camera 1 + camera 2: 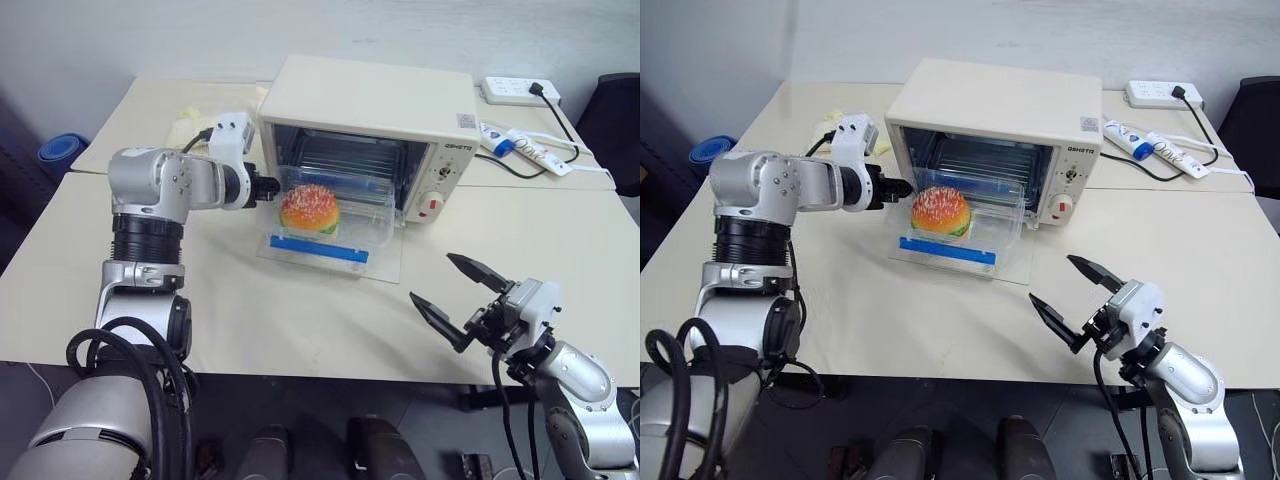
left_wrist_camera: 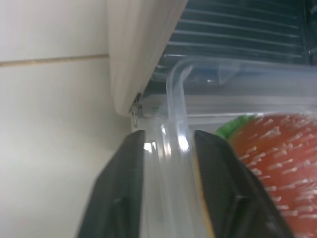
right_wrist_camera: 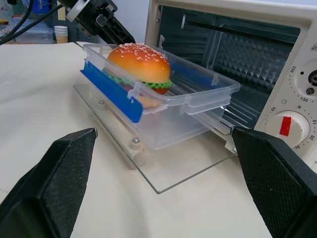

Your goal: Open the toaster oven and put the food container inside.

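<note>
The food container (image 1: 325,222), burger inside, sits on the lowered glass door of the toaster oven (image 1: 370,110), its far end just in the mouth. My left gripper (image 2: 168,148) straddles the container's clear left rim, fingers on either side but slackened, not pinching tight. My right gripper (image 1: 460,295) hangs well apart, near the table edge, spread wide and empty.
</note>
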Motion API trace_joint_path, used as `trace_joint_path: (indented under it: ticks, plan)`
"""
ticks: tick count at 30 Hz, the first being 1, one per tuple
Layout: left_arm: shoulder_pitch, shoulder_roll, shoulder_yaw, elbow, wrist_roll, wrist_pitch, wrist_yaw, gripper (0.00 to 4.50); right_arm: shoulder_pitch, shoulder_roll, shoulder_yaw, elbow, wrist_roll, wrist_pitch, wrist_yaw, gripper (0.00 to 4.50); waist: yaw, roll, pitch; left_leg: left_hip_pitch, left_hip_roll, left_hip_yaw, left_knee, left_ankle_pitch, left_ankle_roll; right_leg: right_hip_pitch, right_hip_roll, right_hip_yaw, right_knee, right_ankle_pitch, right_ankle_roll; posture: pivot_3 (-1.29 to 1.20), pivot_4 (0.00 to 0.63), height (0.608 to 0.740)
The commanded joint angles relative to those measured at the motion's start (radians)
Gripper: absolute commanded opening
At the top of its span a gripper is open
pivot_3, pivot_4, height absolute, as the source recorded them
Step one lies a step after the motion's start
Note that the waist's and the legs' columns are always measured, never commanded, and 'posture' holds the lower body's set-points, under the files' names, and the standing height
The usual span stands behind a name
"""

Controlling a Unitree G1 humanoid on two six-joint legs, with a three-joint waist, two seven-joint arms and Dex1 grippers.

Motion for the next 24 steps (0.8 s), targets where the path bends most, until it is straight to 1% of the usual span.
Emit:
trace_joint_path:
  ticks: [1, 3, 5, 7, 9, 10, 12, 13, 14, 15, 17, 19, 20, 21, 24]
  plan:
    - [-0.05, 0.01, 0.051, -0.029, -0.007, 0.004, -0.038, 3.0, -0.003, -0.002, -0.017, -0.051, 0.009, -0.011, -0.013, 4.5, 0.0, 0.0, 0.0, 0.0, 0.0, 0.0, 0.0, 0.0, 0.0, 0.0, 0.0, 0.0, 0.0, 0.0, 0.0, 0.0, 0.15, 0.74]
    - [-0.037, 0.049, 0.058, -0.049, -0.023, 0.03, -0.088, 3.0, -0.007, -0.019, -0.02, -0.068, 0.021, 0.005, -0.008, 4.5, -0.002, 0.0, 0.0, 0.0, 0.0, 0.0, 0.0, 0.0, 0.0, 0.0, 0.0, 0.0, 0.0, 0.0, 0.0, 0.0, 0.15, 0.74]
    - [0.0, 0.133, 0.029, -0.092, -0.035, 0.03, -0.185, 3.0, -0.012, -0.05, -0.014, -0.108, 0.056, 0.059, 0.007, 4.5, -0.009, 0.001, 0.0, 0.0, 0.0, 0.001, 0.0, 0.0, 0.0, 0.0, 0.0, 0.0, 0.0, 0.0, 0.0, 0.0, 0.15, 0.74]
    - [0.042, 0.209, 0.032, -0.124, -0.063, 0.006, -0.298, 3.0, -0.023, -0.077, 0.004, -0.146, 0.093, 0.134, 0.002, 4.5, -0.019, 0.001, 0.0, 0.001, 0.001, 0.001, -0.001, 0.0, 0.0, -0.001, 0.001, 0.001, 0.001, 0.0, 0.0, 0.0, 0.15, 0.74]
    - [0.116, 0.295, 0.01, -0.173, -0.072, -0.093, -0.45, 3.04, -0.045, -0.09, 0.031, -0.165, 0.087, 0.18, -0.013, 4.1, -0.025, 0.001, 0.0, 0.001, 0.002, 0.0, -0.001, 0.001, -0.001, -0.001, 0.001, 0.0, 0.001, 0.0, 0.0, 0.0, 0.15, 0.74]
    - [0.184, 0.359, -0.02, -0.216, -0.063, -0.18, -0.562, 2.85, -0.062, -0.093, 0.055, -0.172, 0.074, 0.21, -0.026, 3.84, -0.025, 0.001, 0.0, 0.001, 0.002, 0.0, -0.002, 0.001, -0.001, -0.001, 0.001, 0.0, 0.001, 0.0, -0.001, 0.0, 0.15, 0.74]
    - [0.312, 0.447, -0.05, -0.284, -0.054, -0.374, -0.787, 2.42, -0.09, -0.1, 0.099, -0.182, 0.064, 0.275, -0.039, 3.15, -0.03, 0.001, 0.0, 0.001, 0.002, 0.0, -0.002, 0.001, -0.002, 0.0, 0.001, 0.0, 0.001, -0.001, -0.001, 0.0, 0.15, 0.74]
    - [0.348, 0.471, -0.061, -0.296, -0.049, -0.432, -0.851, 2.1, -0.097, -0.104, 0.11, -0.184, 0.063, 0.296, -0.041, 2.79, -0.026, 0.001, 0.0, 0.002, 0.002, 0.001, -0.003, 0.001, -0.002, -0.001, 0.001, 0.001, 0.0, -0.001, -0.002, 0.0, 0.15, 0.74]
    - [0.418, 0.483, -0.061, -0.308, -0.035, -0.555, -0.93, 1.8, -0.115, -0.108, 0.137, -0.18, 0.048, 0.326, -0.048, 2.45, -0.023, 0.001, 0.0, 0.001, 0.002, -0.001, -0.003, 0.001, -0.002, 0.0, 0.0, 0.0, 0.0, -0.001, -0.003, 0.0, 0.15, 0.74]
    - [0.469, 0.475, -0.053, -0.308, -0.026, -0.658, -0.976, 1.47, -0.133, -0.111, 0.161, -0.172, 0.034, 0.358, -0.056, 2.08, -0.019, 0.001, 0.0, 0.001, 0.002, -0.002, -0.002, 0.001, -0.002, 0.0, 0.0, -0.001, -0.001, -0.002, -0.003, 0.0, 0.15, 0.74]
    - [0.534, 0.442, -0.037, -0.313, -0.024, -0.727, -0.982, 0.81, -0.171, -0.109, 0.201, -0.151, 0.005, 0.396, -0.066, 1.36, -0.001, 0.001, 0.0, 0.0, 0.002, -0.002, -0.002, 0.001, -0.001, 0.0, -0.001, -0.001, -0.002, -0.002, -0.003, 0.0, 0.15, 0.74]
    - [0.584, 0.395, -0.048, -0.333, -0.016, -0.805, -0.994, 0.15, -0.212, -0.104, 0.232, -0.119, -0.026, 0.411, -0.066, 0.62, 0.013, 0.001, 0.0, -0.001, 0.002, -0.003, 0.0, 0.0, 0.001, 0.001, -0.001, -0.001, -0.002, -0.002, -0.003, 0.0, 0.15, 0.74]
    - [0.601, 0.376, -0.067, -0.339, 0.008, -0.845, -0.991, 0.0, -0.238, -0.097, 0.244, -0.098, -0.041, 0.403, -0.064, 0.29, 0.016, 0.001, 0.0, -0.001, 0.001, -0.003, 0.001, -0.001, 0.002, 0.001, -0.002, -0.001, -0.003, -0.002, -0.003, 0.0, 0.15, 0.74]
    - [0.609, 0.348, -0.081, -0.337, 0.028, -0.882, -0.98, 0.0, -0.265, -0.085, 0.252, -0.074, -0.049, 0.402, -0.067, 0.02, 0.02, 0.001, 0.0, -0.001, 0.001, -0.002, 0.001, -0.001, 0.003, 0.001, -0.002, -0.001, -0.003, -0.001, -0.003, 0.0, 0.15, 0.74]
    - [0.586, 0.245, -0.085, -0.283, 0.074, -0.931, -0.874, 0.0, -0.339, -0.063, 0.283, 0.021, -0.105, 0.375, -0.066, 0.02, 0.024, 0.001, 0.0, -0.001, 0.0, -0.002, 0.001, -0.001, 0.004, 0.001, -0.002, -0.001, -0.003, -0.001, -0.002, 0.0, 0.15, 0.74]
